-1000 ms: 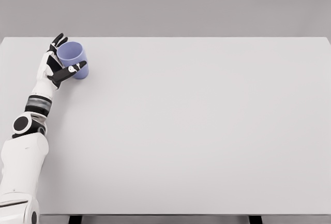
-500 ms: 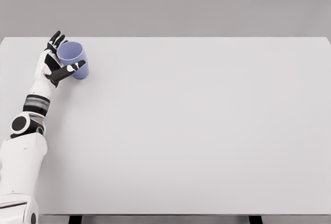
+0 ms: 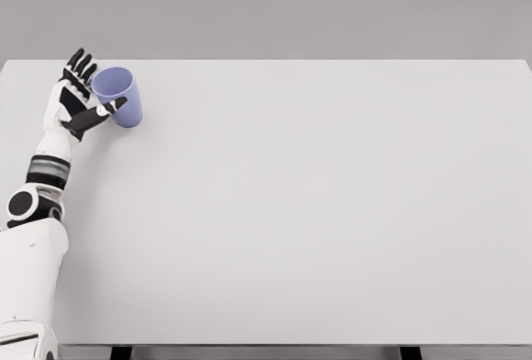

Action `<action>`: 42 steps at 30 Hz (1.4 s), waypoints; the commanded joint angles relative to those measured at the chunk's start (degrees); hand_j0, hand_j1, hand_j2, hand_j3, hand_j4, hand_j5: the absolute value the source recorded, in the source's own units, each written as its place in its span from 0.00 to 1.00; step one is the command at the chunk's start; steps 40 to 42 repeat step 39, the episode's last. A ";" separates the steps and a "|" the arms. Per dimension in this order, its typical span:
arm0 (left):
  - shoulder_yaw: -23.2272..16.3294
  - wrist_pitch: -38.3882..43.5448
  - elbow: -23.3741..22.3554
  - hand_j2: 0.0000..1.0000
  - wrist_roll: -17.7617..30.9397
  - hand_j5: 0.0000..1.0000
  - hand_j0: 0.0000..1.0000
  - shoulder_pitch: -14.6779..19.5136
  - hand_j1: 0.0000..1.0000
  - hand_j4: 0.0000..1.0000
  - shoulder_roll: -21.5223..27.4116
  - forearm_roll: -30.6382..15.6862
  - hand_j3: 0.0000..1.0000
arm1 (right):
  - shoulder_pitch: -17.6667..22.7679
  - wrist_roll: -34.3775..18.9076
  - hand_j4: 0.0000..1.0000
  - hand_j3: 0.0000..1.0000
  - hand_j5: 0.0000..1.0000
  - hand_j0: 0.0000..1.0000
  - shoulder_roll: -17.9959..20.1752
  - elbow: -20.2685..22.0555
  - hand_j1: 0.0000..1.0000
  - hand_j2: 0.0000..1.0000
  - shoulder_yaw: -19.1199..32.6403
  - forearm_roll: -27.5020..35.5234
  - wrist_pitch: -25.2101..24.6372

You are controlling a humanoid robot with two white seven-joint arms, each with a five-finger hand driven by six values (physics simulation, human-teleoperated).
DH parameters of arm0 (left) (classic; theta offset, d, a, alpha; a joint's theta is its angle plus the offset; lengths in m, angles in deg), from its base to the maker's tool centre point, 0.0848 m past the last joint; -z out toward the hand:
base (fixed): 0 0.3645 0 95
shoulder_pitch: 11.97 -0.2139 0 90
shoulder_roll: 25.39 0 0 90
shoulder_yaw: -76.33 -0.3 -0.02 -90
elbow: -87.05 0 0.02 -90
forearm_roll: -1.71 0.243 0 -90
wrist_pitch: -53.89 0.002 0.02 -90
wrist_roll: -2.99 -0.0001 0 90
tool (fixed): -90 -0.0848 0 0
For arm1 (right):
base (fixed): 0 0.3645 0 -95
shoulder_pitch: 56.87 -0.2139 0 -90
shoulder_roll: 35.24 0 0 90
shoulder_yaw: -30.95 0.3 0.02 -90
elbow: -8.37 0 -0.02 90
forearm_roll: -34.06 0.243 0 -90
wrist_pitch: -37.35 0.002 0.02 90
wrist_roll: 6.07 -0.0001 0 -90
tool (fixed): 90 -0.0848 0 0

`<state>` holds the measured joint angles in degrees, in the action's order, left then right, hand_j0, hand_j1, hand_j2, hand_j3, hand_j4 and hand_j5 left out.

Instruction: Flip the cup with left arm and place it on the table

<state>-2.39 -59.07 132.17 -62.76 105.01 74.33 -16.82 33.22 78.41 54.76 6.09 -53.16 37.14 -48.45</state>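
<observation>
A lilac cup [image 3: 121, 98] stands upright on the white table [image 3: 316, 210] near its far left corner, with its mouth facing up. My left hand [image 3: 86, 90] is just to the left of it, fingers [image 3: 80, 62] spread and pointing away from me. The thumb [image 3: 110, 108] reaches across the cup's lower left side, and the fingers sit behind its left rim. The hand is open and not closed around the cup. My right arm is out of view.
The left forearm [image 3: 48, 169] and upper arm [image 3: 29, 268] run along the table's left edge. The table's far edge lies just behind the cup.
My left hand and forearm have drawn back to the left, loosening from around the cup. The cup has stayed where it was.
</observation>
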 commanded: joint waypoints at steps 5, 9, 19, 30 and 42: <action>1.28 0.28 3.93 1.00 0.01 1.00 1.00 -1.32 1.00 1.00 0.12 -0.28 1.00 | 0.00 -0.01 1.00 1.00 1.00 1.00 0.00 0.00 1.00 1.00 0.00 0.00 -0.07; 1.37 0.11 4.98 1.00 0.01 1.00 1.00 -2.20 1.00 1.00 0.56 -0.28 1.00 | 0.00 -0.01 1.00 1.00 1.00 1.00 0.00 0.00 1.00 1.00 0.00 0.00 0.01; 4.98 0.37 14.91 0.99 0.09 0.99 0.99 -8.17 0.99 0.99 3.63 -1.95 0.99 | 0.00 -0.01 1.00 1.00 1.00 1.00 0.00 0.00 1.00 1.00 0.00 0.00 0.01; -7.76 -3.49 44.17 1.00 0.09 1.00 1.00 -21.18 1.00 1.00 33.51 -10.39 1.00 | 0.00 -0.01 1.00 1.00 1.00 1.00 0.00 0.00 1.00 1.00 0.00 0.00 0.01; -25.35 -12.04 53.33 1.00 0.71 1.00 1.00 -24.35 1.00 1.00 48.46 -9.16 1.00 | 0.00 -0.01 1.00 1.00 1.00 1.00 0.00 0.00 1.00 1.00 0.00 0.00 -0.07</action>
